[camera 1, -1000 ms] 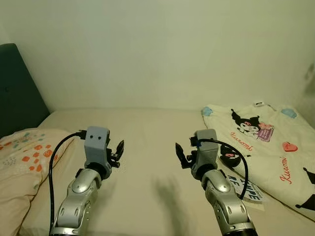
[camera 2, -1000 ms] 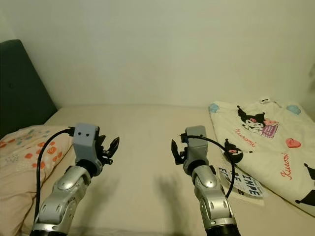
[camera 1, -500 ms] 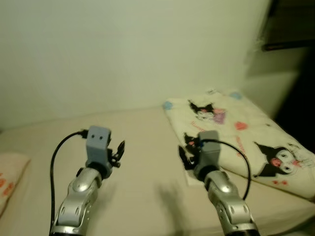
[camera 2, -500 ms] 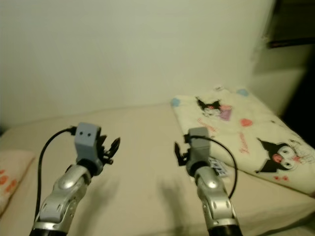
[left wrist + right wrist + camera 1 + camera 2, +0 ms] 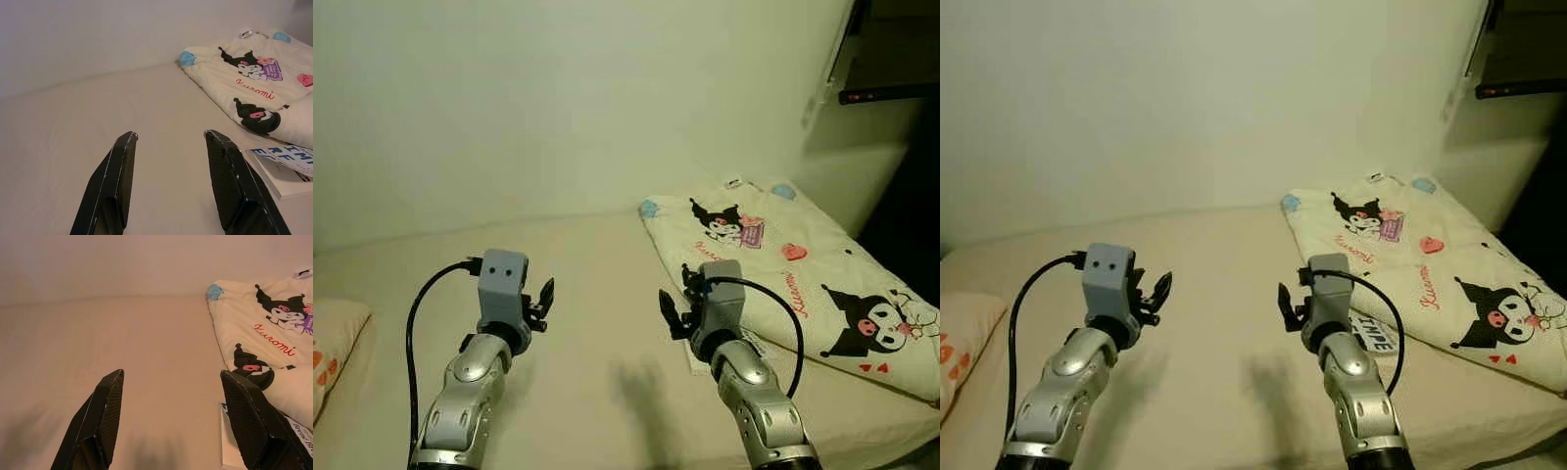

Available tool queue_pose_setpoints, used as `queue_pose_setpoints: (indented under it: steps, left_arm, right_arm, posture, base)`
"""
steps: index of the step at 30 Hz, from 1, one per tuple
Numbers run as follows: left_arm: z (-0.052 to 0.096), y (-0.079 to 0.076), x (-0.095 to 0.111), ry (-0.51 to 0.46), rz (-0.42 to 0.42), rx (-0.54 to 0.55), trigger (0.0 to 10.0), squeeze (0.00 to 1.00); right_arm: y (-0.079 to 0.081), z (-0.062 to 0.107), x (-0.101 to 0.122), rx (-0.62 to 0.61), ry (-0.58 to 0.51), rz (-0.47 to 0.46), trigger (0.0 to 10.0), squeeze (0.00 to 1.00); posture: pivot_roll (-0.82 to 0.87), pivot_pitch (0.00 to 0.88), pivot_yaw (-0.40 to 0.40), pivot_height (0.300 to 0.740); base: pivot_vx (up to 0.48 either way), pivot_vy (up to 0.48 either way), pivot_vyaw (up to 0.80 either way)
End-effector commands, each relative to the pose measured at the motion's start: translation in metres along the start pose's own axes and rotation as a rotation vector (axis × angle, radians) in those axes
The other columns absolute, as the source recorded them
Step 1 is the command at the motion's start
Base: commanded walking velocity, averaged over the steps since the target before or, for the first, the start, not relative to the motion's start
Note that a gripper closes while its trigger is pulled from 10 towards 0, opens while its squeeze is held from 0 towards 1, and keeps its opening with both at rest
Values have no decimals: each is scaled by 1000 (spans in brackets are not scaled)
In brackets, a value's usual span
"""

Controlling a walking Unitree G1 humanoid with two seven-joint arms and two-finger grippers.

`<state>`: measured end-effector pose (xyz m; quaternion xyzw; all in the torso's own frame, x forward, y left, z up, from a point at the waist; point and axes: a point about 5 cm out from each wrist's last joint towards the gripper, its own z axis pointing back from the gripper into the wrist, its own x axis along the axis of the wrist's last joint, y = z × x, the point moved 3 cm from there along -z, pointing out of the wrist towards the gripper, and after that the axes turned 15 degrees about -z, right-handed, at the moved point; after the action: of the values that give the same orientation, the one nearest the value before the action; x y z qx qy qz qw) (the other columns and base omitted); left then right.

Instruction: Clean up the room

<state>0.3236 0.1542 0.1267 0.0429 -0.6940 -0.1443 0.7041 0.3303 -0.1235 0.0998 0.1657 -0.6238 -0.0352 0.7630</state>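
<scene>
Both arms are raised over a bed (image 5: pixel 597 294) with a plain beige sheet, set against a pale wall. The left pincer (image 5: pixel 544 299) hovers above the sheet with fingers (image 5: pixel 113 178) spread wide, holding nothing. The right pincer (image 5: pixel 666 311) hovers level with it, also spread wide and empty, fingers (image 5: pixel 100 416) well apart. A cream blanket (image 5: pixel 803 264) with black cartoon characters (red "Kuromi" lettering) lies folded on the bed's right side, reaching toward the wall. A thin booklet (image 5: pixel 1374 334) with bold dark-blue print lies flat on the sheet, its far edge tucked under the blanket's near edge, just beside the right arm. A pillow (image 5: pixel 333 338) with orange spots shows at the bed's left edge. Dark furniture (image 5: pixel 891 88) stands past the bed at the upper right, too dim to identify.
</scene>
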Motion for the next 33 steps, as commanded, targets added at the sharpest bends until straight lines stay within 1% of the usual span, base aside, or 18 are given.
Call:
queue_pose_setpoints:
  steps: [1, 5, 17, 20, 24, 28, 33]
  left_arm:
    - [2, 3, -6, 28, -5, 11, 10000, 0]
    - [2, 3, -6, 30, 2, 17, 10000, 0]
    - [2, 3, -6, 28, -15, 11, 10000, 0]
    - [1, 5, -5, 29, -22, 12, 10000, 0]
    - [0, 4, -6, 35, -38, -3, 10000, 0]
    - [1, 4, -7, 42, -36, 2, 10000, 0]
    - [0, 4, -7, 47, -50, 4, 10000, 0]
  right_arm:
    - [-1, 0, -1, -6, 14, -1, 10000, 0]
    - [-2, 1, -2, -9, 14, 0, 10000, 0]
    - [-4, 3, -3, -17, 17, 1, 10000, 0]
    - [-3, 3, -3, -17, 17, 1, 10000, 0]
    - [-3, 3, -3, -16, 19, 1, 10000, 0]
    - [-2, 4, -4, -16, 20, 1, 10000, 0]
    - [-3, 4, -4, -19, 19, 1, 10000, 0]
  posture:
    - [-92, 35, 22, 740]
    - [-94, 35, 23, 740]
    - [-96, 30, 25, 740]
    - [-96, 29, 24, 740]
    - [-95, 27, 24, 740]
    - [-96, 26, 26, 740]
    - [-96, 26, 26, 740]
  base:
    - [0, -450, 0]
    - [0, -448, 0]
    - [0, -385, 0]
    - [0, 0, 0]
    - [0, 450, 0]
    - [0, 480, 0]
    - [0, 0, 0]
